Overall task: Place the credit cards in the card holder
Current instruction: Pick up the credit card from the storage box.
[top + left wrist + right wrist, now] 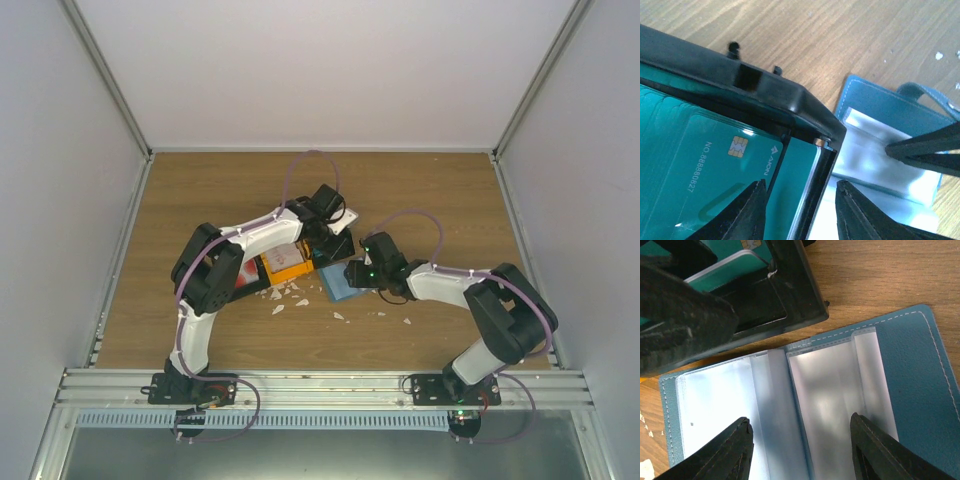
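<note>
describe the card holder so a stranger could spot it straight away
On the wooden table, look near its middle. The card holder lies open beside a black bin. Unlike the bin's brighter teal cards, it is a stitched blue-teal cover lined with clear plastic sleeves.

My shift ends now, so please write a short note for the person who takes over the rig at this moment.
Left gripper: open, empty, over the corner of the black bin with teal chip cards.
Right gripper: open, empty, above the card holder, which lies open beside the bin.
Done: holder open; its clear sleeves show no card.
Left: load the credit cards; teal ones are clearly visible in the bin.
</note>
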Controlling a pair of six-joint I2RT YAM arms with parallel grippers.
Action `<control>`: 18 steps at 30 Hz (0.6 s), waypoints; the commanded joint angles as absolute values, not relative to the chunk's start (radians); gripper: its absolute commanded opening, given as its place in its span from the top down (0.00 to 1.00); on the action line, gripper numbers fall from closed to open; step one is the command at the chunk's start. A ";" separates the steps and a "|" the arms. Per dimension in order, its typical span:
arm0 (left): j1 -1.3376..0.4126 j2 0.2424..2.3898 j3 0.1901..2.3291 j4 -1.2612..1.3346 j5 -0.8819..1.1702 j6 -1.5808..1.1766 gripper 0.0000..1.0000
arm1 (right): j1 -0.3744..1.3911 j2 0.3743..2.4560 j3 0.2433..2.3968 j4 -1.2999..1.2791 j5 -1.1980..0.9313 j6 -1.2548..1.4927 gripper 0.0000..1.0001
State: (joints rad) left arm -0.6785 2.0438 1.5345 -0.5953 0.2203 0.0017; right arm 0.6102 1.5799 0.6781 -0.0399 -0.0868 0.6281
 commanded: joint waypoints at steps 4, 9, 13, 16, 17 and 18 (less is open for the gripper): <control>-0.698 2.050 1.553 -0.634 0.220 0.026 0.66 | 0.615 1.627 0.593 -0.227 -0.119 0.675 0.46; -0.698 2.019 1.557 -0.633 0.236 0.021 0.70 | 0.615 1.621 0.592 -0.229 -0.115 0.676 0.46; -0.698 1.999 1.555 -0.634 0.234 0.021 0.74 | 0.615 1.621 0.594 -0.230 -0.115 0.676 0.46; -0.698 1.999 1.555 -0.635 0.226 0.021 0.76 | 0.615 1.621 0.596 -0.228 -0.114 0.675 0.46; -0.698 2.001 1.555 -0.637 0.226 0.020 0.77 | 0.615 1.621 0.597 -0.228 -0.113 0.674 0.46; -0.698 2.003 1.555 -0.639 0.227 0.021 0.77 | 0.614 1.621 0.597 -0.229 -0.112 0.673 0.46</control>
State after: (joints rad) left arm -0.6895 2.0411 1.5352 -0.6250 0.2161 0.0154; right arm 0.6102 1.5707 0.6598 -0.0135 -0.0845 0.6441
